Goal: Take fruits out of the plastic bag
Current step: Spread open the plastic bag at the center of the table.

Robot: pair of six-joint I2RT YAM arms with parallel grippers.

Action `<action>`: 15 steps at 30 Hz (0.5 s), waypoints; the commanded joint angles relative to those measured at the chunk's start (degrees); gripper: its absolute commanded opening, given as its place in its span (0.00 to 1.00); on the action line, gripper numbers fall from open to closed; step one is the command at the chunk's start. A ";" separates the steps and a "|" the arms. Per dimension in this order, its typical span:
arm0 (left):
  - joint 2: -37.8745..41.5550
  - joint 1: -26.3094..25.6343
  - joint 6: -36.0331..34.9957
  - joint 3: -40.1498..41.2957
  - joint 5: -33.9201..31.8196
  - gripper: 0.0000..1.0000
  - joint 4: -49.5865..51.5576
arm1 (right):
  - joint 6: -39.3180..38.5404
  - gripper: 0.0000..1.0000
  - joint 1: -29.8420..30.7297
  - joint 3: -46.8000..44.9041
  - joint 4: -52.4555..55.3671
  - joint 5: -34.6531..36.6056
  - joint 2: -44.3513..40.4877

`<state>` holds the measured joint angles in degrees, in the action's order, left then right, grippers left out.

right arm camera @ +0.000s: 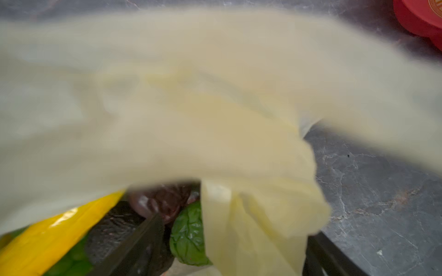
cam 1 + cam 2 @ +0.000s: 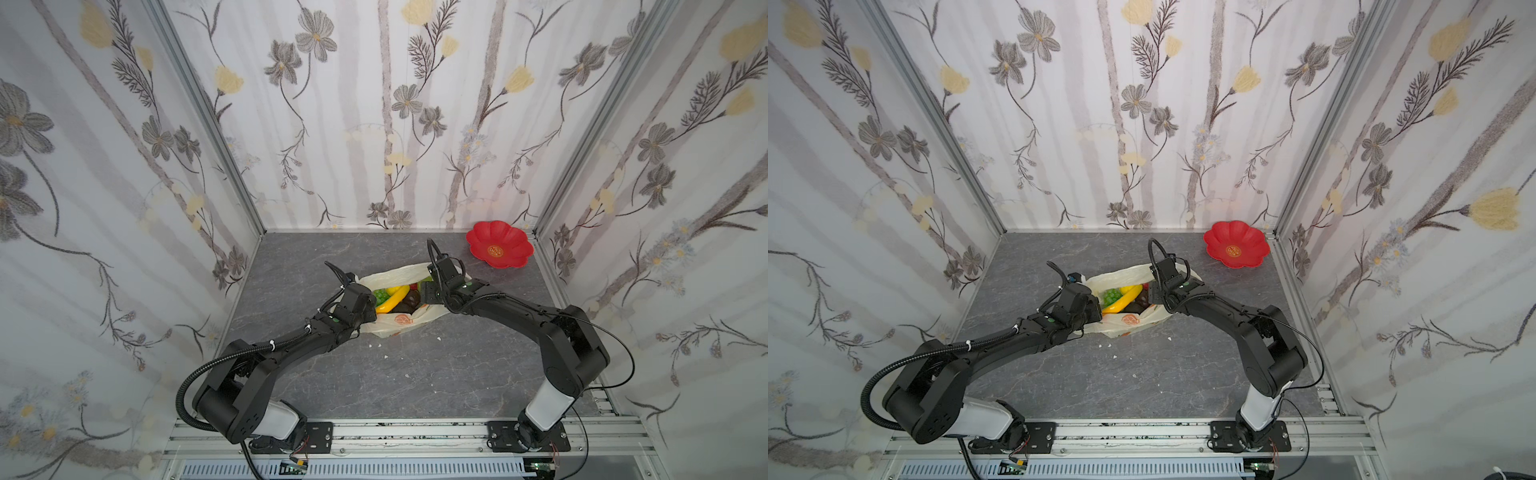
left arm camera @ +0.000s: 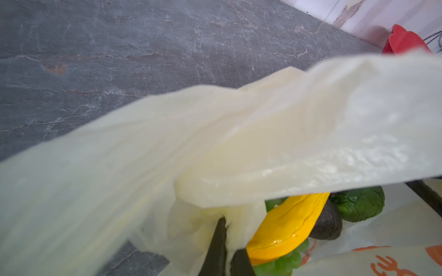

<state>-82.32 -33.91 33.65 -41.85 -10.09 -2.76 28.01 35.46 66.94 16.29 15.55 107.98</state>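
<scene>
The left pincer [image 3: 228,241] is seen at the left, pressed together on a fold of the plastic bag's rim, with the thin film pinched between its fingers. The plastic bag [image 2: 390,328] is laid near the middle of the desk [image 2: 415,374], between the two arms, with its mouth drawn open upward.

All the fruits that can be seen are inside it. A yellow banana [image 2: 392,298] is laid across a green grape bunch [image 2: 380,296]. A dark avocado [image 3: 327,224] is touching the banana's side, and a crinkled green piece [image 3: 358,205] and a dark brown piece [image 1: 162,203] are tucked beyond it. No fruit is seen on the desk outside the bag.

At the right side of the mouth, the right pincer [image 1: 233,229] is held with its jaws apart. A handle loop is draped between them, unclamped as far as the blur allows. A red flower-shaped plate [image 2: 498,249] is set well apart in the far right corner.

The step in hand is judged to be the opening of the bag, with no removal yet begun. For the next move, the mouth would need to be held spread by the left grip. The right pincer would need to be closed on the film between its jaws and drawn to the right to open the mouth.
</scene>
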 commanded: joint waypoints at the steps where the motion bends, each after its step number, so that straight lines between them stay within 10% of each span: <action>1: 0.22 0.25 1.41 0.25 -2.20 0.00 -0.75 | 0.16 0.64 -0.40 -0.97 -1.00 2.78 -0.29; 8: 1.11 6.34 5.08 3.95 0.62 0.00 -1.25 | -0.13 0.05 -8.44 -12.47 -14.00 -11.67 -6.76; 15: 0.52 7.71 2.88 4.23 6.31 0.14 -1.83 | 1.06 0.00 -11.26 -16.81 -23.90 -25.43 -8.95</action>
<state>-81.78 -26.15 37.41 -37.26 -5.15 -4.29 28.49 24.12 50.00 -0.56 -3.70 99.42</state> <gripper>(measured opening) 0.081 0.049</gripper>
